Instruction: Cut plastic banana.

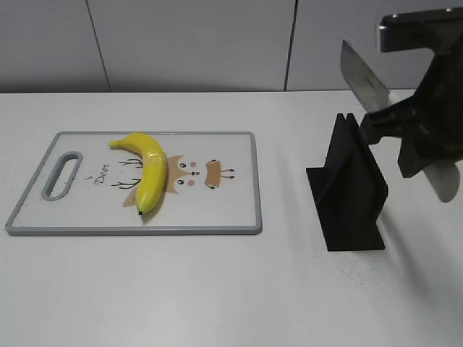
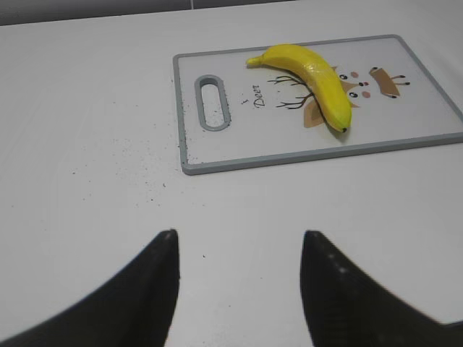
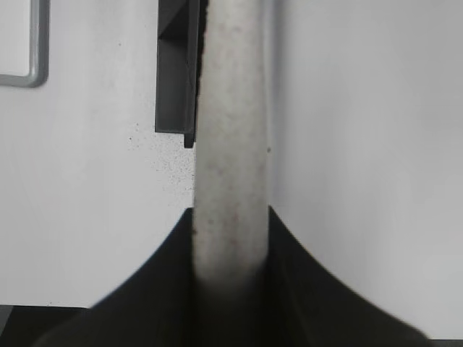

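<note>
White table (image 1: 217, 289) bearing cutting board (image 1: 231, 217), grey wall (image 1: 181, 43) behind.

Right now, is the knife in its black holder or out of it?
Out. The right end effector holds the white-handled steel knife raised above the black slotted holder.

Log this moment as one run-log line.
right end effector: shut on knife, raised above black holder | left end effector: open, idle | plastic banana: uncut on cutting board

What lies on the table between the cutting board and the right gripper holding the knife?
The exterior view shows a black knife stand on the table, between the cutting board and the right gripper clamping the knife. The plastic banana lies on the board.
</note>
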You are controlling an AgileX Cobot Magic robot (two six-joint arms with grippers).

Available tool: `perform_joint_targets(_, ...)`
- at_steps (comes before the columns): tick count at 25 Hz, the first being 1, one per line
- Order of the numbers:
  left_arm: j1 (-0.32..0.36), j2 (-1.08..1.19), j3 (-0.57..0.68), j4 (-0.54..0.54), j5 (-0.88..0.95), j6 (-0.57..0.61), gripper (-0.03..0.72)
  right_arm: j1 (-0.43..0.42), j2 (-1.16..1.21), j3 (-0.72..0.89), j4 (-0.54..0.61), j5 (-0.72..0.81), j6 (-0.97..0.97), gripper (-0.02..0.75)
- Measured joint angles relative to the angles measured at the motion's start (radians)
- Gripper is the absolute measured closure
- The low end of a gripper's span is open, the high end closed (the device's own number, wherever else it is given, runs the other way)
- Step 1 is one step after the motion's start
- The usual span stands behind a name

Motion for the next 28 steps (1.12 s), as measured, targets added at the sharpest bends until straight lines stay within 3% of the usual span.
perform_joint_targets(5, 0.000, 0.000, 0.000, 0.000, 0.000, 0.000, 0.162, 0.000, -0.031, -0.168, -0.007, 0.110, -0.094, 0.575)
perform_joint_targets(9, 0.000, 0.000, 0.000, 0.000, 0.000, 0.000, 0.162, 0.000, -0.039, -0.303, 0.039, 0.115, -0.163, 0.575)
perform_joint_targets(16, 0.000, 0.000, -0.012, 0.000, -0.009, 0.008, 0.162, 0.000, -0.039, -0.361, 0.096, 0.124, -0.249, 0.575)
perform_joint_targets(23, 0.000, 0.216, -0.168, -0.003, -0.002, 0.105, 0.162, 0.000, -0.017, -0.361, 0.102, 0.127, -0.421, 0.575)
perform_joint_targets(28, 0.000, 0.494, -0.367, -0.056, -0.001, 0.249, 0.162, 0.000, 0.063, -0.361, 0.117, 0.127, -0.538, 0.575)
